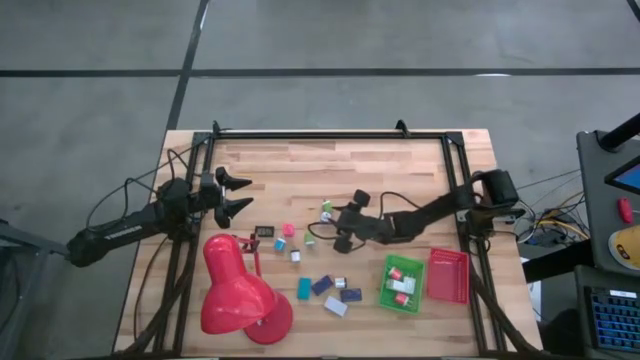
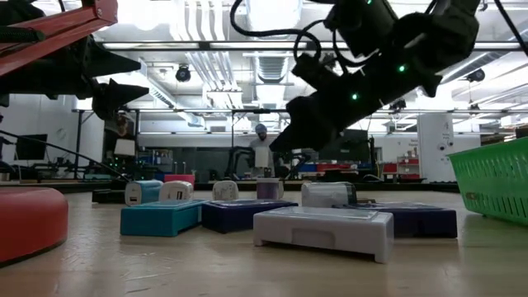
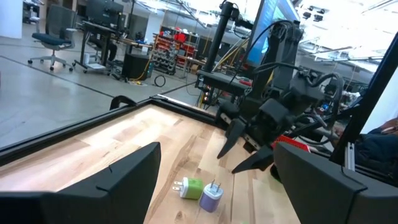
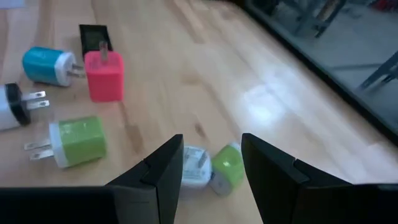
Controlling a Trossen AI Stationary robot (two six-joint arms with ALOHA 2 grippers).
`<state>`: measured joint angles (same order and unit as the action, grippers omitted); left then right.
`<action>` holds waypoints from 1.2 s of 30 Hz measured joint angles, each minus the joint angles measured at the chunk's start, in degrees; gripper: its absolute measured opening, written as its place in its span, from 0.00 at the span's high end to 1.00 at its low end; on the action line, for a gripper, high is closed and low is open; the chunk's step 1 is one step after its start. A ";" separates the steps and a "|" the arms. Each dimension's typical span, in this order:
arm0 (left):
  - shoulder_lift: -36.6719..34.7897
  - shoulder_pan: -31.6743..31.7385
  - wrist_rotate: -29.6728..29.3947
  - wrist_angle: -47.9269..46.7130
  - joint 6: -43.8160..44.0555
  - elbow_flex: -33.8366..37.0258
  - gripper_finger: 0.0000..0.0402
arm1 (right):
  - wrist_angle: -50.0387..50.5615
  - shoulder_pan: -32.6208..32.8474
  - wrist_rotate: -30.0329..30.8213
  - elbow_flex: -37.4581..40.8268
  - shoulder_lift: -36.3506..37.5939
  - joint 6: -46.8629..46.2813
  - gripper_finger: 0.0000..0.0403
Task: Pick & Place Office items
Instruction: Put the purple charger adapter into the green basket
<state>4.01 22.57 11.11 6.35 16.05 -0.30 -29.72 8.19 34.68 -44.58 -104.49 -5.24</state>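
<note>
Right gripper (image 1: pixel 338 226): over the middle of the table, fingers apart, holding nothing.
Under it: a green plug (image 4: pixel 227 164) and a pale plug (image 4: pixel 194 168), side by side between the finger tips, still on the wood.
Left gripper (image 1: pixel 238 194): at the left side, fingers wide apart, holding nothing.
Other plugs: pink (image 4: pixel 104 76), teal (image 4: pixel 45 65), green (image 4: pixel 76 142), near each other.
Flat blocks: near the lamp (image 1: pixel 236 290).
Green tray (image 1: pixel 402 283): holds a few pieces, beside the red tray (image 1: pixel 448 274).

I see: high=straight down over my whole table (image 1: pixel 400 170) | low=table-top level, facing the room | 2 wrist cams look forward past own fingers, close | shared: green plug (image 3: pixel 192 188) (image 4: pixel 227 165) ahead of both grippers
</note>
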 joint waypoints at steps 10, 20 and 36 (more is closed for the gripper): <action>0.00 0.00 0.00 0.00 0.02 -0.01 0.20 | 0.44 -2.66 -6.71 -0.04 -2.31 -2.95 0.60; 0.00 0.02 0.00 0.00 0.00 0.01 0.20 | 0.20 -3.09 -9.32 -0.81 -3.19 -3.99 0.60; 0.22 0.02 0.00 -0.06 0.00 0.01 0.20 | 0.14 -4.62 -9.51 -3.85 -9.04 -2.59 0.60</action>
<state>4.23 22.59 11.11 6.29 16.05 -0.30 -29.58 3.57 25.17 -48.42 -113.54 -7.84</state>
